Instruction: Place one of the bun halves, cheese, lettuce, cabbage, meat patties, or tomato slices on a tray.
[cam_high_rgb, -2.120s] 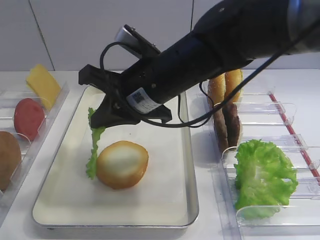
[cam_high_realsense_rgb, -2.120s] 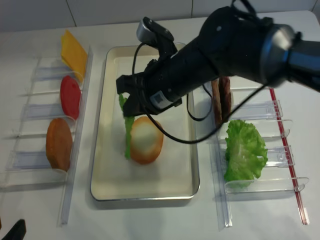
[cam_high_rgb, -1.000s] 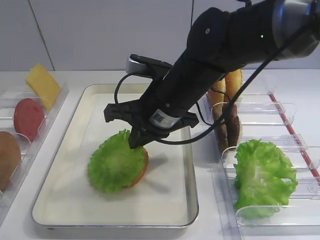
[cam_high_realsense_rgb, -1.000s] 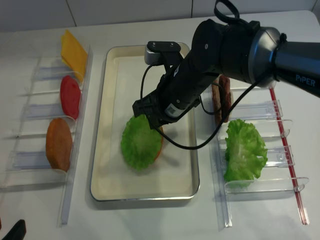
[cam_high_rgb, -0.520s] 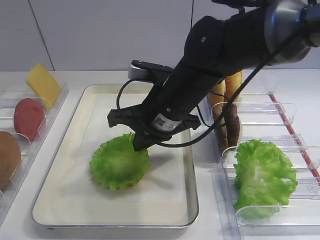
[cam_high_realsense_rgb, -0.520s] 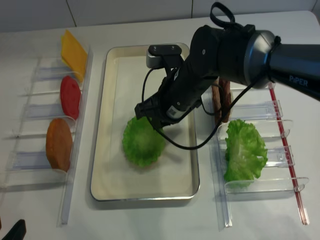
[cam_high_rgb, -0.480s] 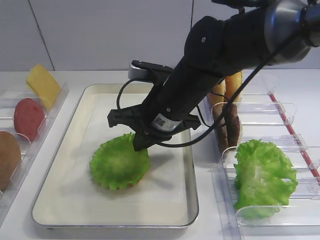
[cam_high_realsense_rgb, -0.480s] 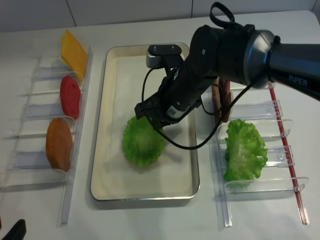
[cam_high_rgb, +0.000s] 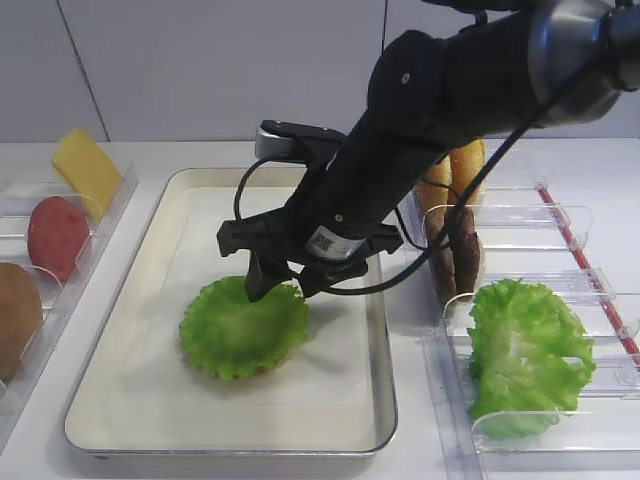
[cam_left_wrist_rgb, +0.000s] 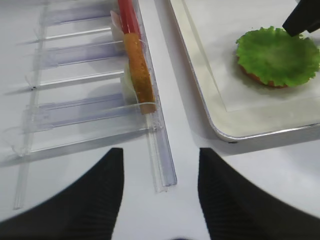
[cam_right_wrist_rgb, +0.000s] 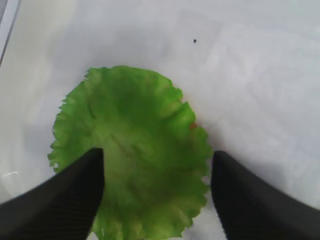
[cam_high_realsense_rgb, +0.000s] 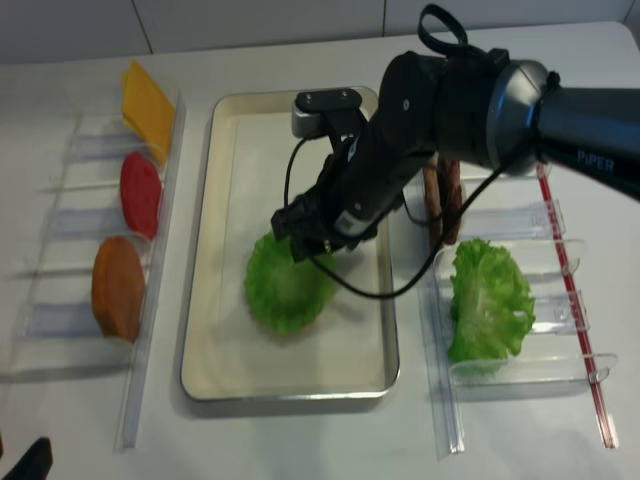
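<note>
A flat, frilly lettuce (cam_high_rgb: 243, 327) (cam_high_realsense_rgb: 288, 283) lies on a bun half (cam_left_wrist_rgb: 257, 80) in the silver tray (cam_high_rgb: 380, 350) (cam_high_realsense_rgb: 390, 330). Only an orange sliver of the bun shows under the leaf. My right gripper (cam_high_rgb: 280, 285) (cam_high_realsense_rgb: 310, 245) hovers just over the leaf's far edge, open. In the right wrist view its fingers straddle the lettuce (cam_right_wrist_rgb: 132, 150) with nothing pinched between them. My left gripper (cam_left_wrist_rgb: 160, 152) stands open over bare table beside the end of the left rack, holding nothing.
The left clear rack holds cheese (cam_high_rgb: 85, 165), a tomato slice (cam_high_rgb: 55, 235) and a bun half (cam_high_rgb: 15, 315). The right rack holds bun halves and meat patties (cam_high_rgb: 450, 215) standing on edge and a bulky cabbage leaf (cam_high_rgb: 525, 350). The right arm spans the tray's far right side.
The right gripper, shut on the lettuce's edge a second ago, has opened and let go. The leaf has settled flat over the bun half.
</note>
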